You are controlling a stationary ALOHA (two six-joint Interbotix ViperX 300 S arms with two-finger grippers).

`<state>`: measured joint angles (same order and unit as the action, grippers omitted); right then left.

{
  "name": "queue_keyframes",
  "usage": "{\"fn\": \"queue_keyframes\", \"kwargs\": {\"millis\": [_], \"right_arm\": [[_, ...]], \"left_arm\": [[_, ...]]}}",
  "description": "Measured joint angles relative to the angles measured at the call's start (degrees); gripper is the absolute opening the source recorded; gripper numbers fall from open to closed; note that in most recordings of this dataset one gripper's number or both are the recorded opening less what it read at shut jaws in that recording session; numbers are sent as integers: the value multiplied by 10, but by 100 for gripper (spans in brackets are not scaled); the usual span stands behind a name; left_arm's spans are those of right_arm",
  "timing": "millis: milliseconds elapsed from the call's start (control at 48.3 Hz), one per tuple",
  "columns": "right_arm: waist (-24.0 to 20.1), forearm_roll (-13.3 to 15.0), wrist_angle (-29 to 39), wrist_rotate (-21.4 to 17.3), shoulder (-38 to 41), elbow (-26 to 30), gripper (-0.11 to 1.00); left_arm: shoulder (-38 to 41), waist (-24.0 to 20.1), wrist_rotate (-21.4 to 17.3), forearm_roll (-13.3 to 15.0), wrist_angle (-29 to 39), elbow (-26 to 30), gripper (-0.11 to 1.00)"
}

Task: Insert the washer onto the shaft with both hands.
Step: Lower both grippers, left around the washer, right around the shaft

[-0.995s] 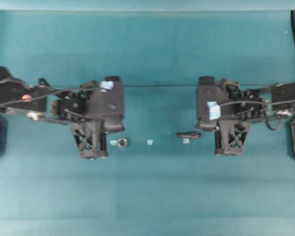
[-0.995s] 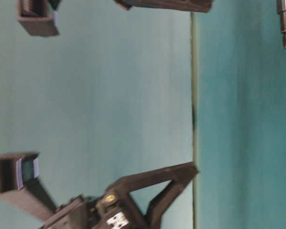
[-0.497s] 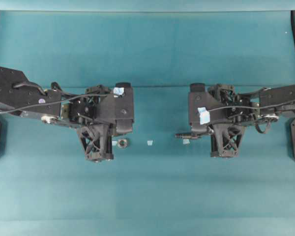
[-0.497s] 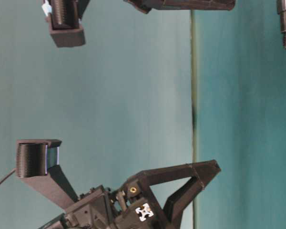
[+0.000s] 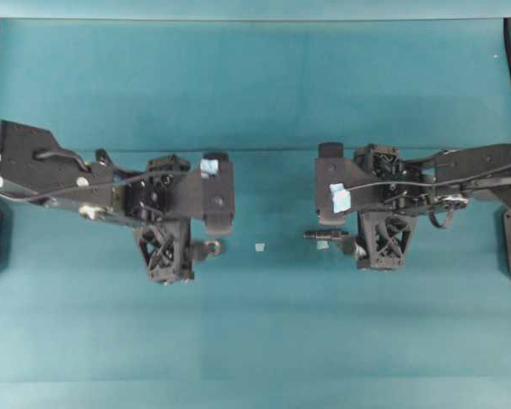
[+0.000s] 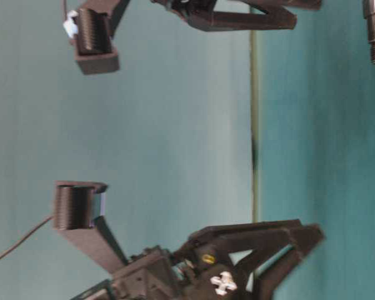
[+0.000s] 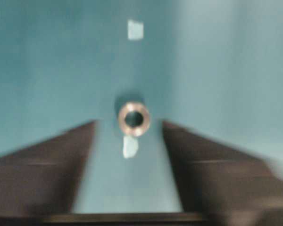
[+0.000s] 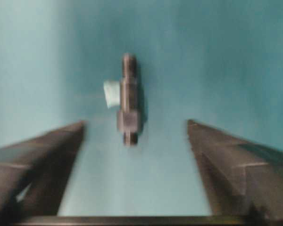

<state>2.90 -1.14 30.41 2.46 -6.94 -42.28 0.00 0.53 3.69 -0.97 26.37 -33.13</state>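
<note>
Overhead, both arms angled downward, fingers [image 7: 52, 174] apart, over washer [image 7: 134, 118] and shaft [image 8: 128, 107].

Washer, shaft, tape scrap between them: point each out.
washer [image 7: 134, 118], left wrist view, on its metal rim.
shaft [image 8: 128, 120], right wrist view, on its thick collar.
tape scrap [image 5: 259, 247], overhead view, at its centre.

Both arms now reach further in toward the pale tape scrap [image 5: 259, 247] at mid-table than a second ago. The left gripper [image 7: 129, 155], clamped shut a second ago, now stands wide apart, its dark fingers [image 7: 52, 165] flanking the washer [image 7: 134, 118] without touching it. The right gripper [image 8: 134, 160] has likewise spread from shut, its fingers [image 8: 42, 160] straddling the shaft [image 8: 128, 106], apart from it. In the overhead view the washer and the shaft both still show, just below the gripper bodies.
</note>
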Motion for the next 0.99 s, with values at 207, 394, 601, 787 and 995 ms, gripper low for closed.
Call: {"fn": "queue_keyframes", "kwargs": {"millis": [207, 394, 601, 787, 995], "right_arm": [[-2, 0, 5, -1, 7, 0, 95], [-2, 0, 4, 0, 18, 0, 95], [-2, 0, -11, -1, 41, 0, 95], [-2, 0, -31, -2, 61, 1, 94], [-2, 0, -35, -4, 75, 1, 94]], "left_arm": [[13, 14, 3, 0, -4, 0, 97], [37, 15, 0, 1, -15, 0, 97], [60, 16, -4, 0, -39, 0, 96], [76, 13, -4, 0, -53, 0, 96], [87, 11, -6, -1, -55, 0, 96]]}}
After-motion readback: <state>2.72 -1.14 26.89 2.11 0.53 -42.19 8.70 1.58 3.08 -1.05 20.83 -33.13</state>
